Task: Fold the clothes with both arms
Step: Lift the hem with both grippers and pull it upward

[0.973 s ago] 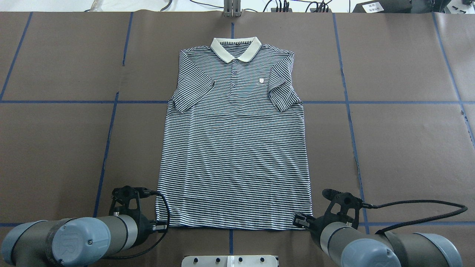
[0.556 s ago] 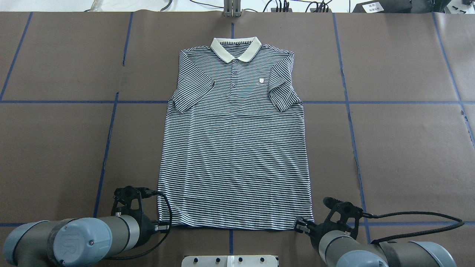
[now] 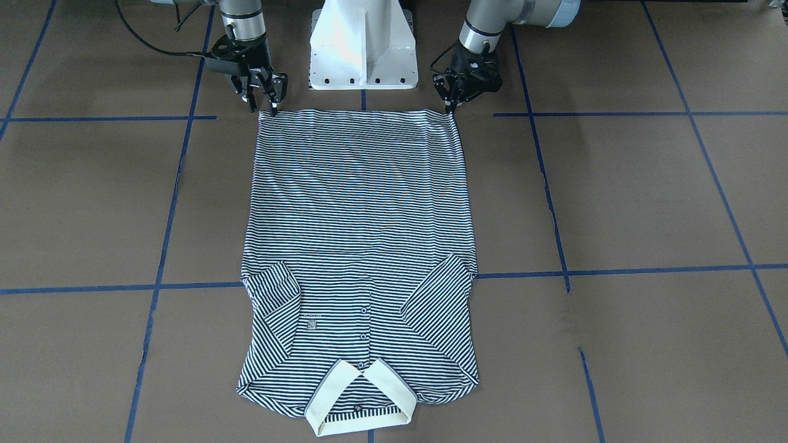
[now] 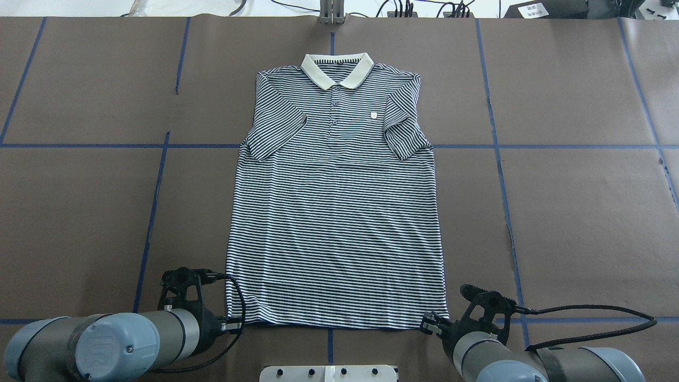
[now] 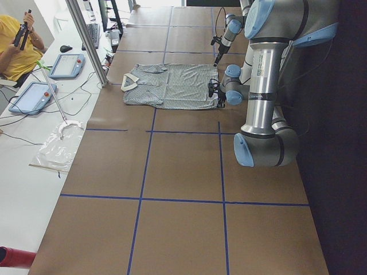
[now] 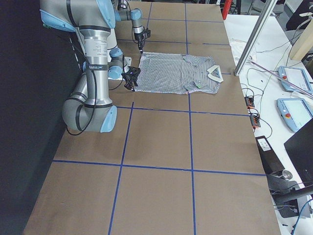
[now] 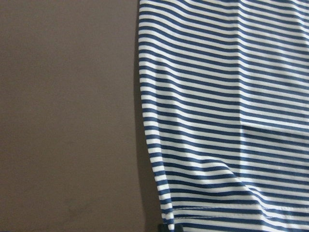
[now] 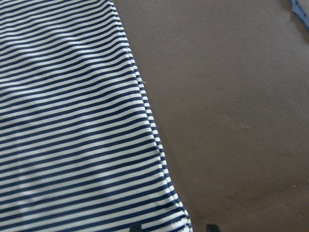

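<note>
Closest to the robot's white base (image 3: 363,43), your two grippers sit at the shirt's bottom hem, one at each corner. The right gripper (image 3: 263,108) has its fingers (image 3: 274,92) spread wide. Its wrist camera shows the two dark tips apart, with the hem corner lying between them. The left gripper (image 3: 449,107) points its tips down at the other corner. Its wrist view shows only one dark tip at the cloth's edge and a small ripple in the hem, but its fingers are closed, probably on the cloth. From there the striped polo shirt (image 4: 337,223) lies flat and face up along the middle of the brown worktop (image 4: 583,212), hem toward the robot, crossing a blue tape line (image 4: 557,146). Farther out, both short sleeves are folded in over the chest, one on each side of the buttons, with the small patch (image 4: 373,115) beside one of them. The cream collar (image 4: 337,71) lies at the far end.
</note>
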Controlling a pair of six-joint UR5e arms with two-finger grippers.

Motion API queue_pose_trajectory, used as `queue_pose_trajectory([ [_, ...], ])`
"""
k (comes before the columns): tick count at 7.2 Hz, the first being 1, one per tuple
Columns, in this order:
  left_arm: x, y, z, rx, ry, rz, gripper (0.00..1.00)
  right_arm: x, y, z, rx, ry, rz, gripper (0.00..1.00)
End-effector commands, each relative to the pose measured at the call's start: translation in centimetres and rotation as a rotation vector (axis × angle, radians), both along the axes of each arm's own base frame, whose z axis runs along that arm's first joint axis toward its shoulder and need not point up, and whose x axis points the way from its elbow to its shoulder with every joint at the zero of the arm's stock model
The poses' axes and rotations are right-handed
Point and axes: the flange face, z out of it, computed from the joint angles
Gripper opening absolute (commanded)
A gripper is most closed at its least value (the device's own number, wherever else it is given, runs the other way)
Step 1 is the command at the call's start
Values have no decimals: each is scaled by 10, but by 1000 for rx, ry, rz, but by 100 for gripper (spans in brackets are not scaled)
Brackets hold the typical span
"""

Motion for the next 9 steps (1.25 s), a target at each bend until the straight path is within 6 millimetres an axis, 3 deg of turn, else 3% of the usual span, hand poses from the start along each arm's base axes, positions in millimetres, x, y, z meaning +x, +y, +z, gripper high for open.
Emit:
queue_pose_trajectory([
  [1, 0, 1, -1, -3, 2, -2, 0, -2, 1, 2, 1, 4, -2, 51],
  [4, -1, 1, -1, -3, 4, -2, 0, -7, 2, 7, 2, 13, -2, 47],
  [6, -1, 1, -2, -3, 5, -2, 0, -10, -1, -4, 1, -7, 5, 0],
  [9, 2, 2, -8, -2, 17, 3, 0, -2, -17, -4, 29, 27, 35, 0],
])
